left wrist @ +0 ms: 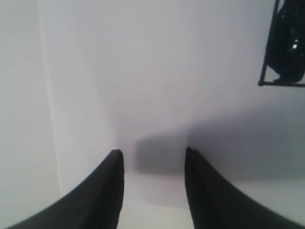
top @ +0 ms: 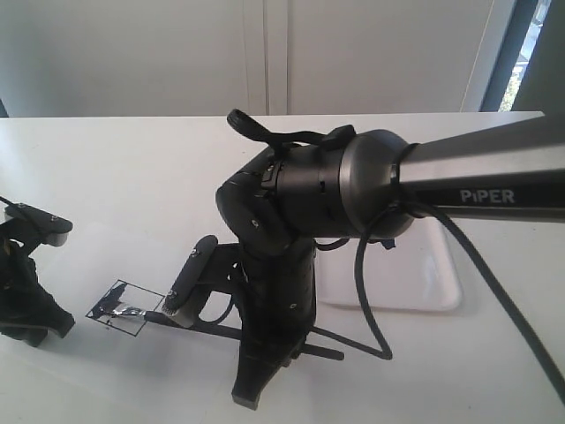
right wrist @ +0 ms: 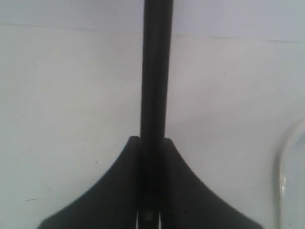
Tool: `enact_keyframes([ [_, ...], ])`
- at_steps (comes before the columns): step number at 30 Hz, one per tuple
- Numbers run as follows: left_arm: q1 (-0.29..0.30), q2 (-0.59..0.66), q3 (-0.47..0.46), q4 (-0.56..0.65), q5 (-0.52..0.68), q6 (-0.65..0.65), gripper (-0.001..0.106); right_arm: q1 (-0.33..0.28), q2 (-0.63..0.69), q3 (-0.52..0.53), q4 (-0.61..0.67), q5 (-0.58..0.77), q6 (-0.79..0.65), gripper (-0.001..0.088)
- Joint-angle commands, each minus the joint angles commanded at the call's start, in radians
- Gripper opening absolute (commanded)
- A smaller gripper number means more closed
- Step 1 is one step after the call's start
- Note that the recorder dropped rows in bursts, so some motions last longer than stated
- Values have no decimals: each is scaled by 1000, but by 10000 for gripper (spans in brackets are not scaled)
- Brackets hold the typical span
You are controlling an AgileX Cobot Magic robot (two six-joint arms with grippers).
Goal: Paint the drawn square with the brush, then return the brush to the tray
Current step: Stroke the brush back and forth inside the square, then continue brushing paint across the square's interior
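White tabletop, pale wall behind — right pincer clamped on brush; left pincer parted, empty.

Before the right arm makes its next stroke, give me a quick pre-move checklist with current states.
1. Grip: right gripper jaws closed on the brush handle. Ok.
2. Tip placement: the bristle end lies inside the drawn square. Ok.
3. Coverage: dark paint covers part of the square, white patches show. Not ok.
4. Left gripper: open, empty, off to the side of the square. Ok.
5. Return spot: the tray is partly hidden behind the right arm. Cannot tell.
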Motion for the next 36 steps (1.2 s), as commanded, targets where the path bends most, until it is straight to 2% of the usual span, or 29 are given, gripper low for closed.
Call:
enact_keyframes([
  [6,0,0,0,0,0,0,473,0,0,0,-110,-14,118,0],
  [13,0,0,0,0,-2,0,473,0,0,0,-114,-9,113,0],
  [36,0,0,0,0,-2,0,473,0,-42,0,40,58,-39,0],
])
